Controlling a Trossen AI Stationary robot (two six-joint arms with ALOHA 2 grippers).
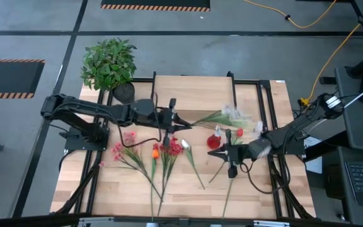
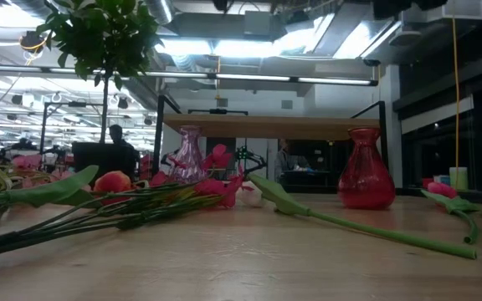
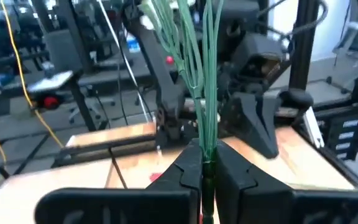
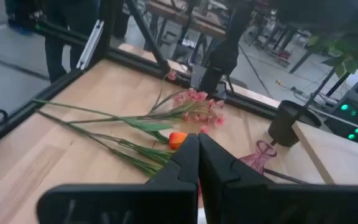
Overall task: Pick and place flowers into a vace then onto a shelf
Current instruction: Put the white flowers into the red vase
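Observation:
My left gripper (image 1: 171,121) (image 3: 205,165) is shut on a bunch of green flower stems (image 3: 204,106). Their pale blooms (image 1: 233,113) reach toward the table's right, over the near edge of the shelf (image 1: 194,91) (image 2: 266,125). More flowers (image 1: 150,151) (image 2: 99,196) (image 4: 166,121) lie flat on the tabletop. A red vase (image 1: 214,141) (image 2: 366,171) and a pink vase (image 2: 189,155) (image 4: 258,157) stand upright. My right gripper (image 1: 219,153) (image 4: 197,146) is shut beside the red vase, pointing toward the table's left. My left gripper pinches the bunch of stems between its two fingers near their cut ends (image 3: 207,177). The stems run on past the fingertips, roughly along the fingers, toward the table's right. The bunch is lifted clear of the table.
A bushy potted plant (image 1: 109,63) (image 2: 103,38) stands at the far left corner. Loose stems (image 1: 229,189) (image 2: 375,230) lie on the wood near my right gripper. A black frame (image 1: 266,107) edges the table. People and equipment show in the room beyond.

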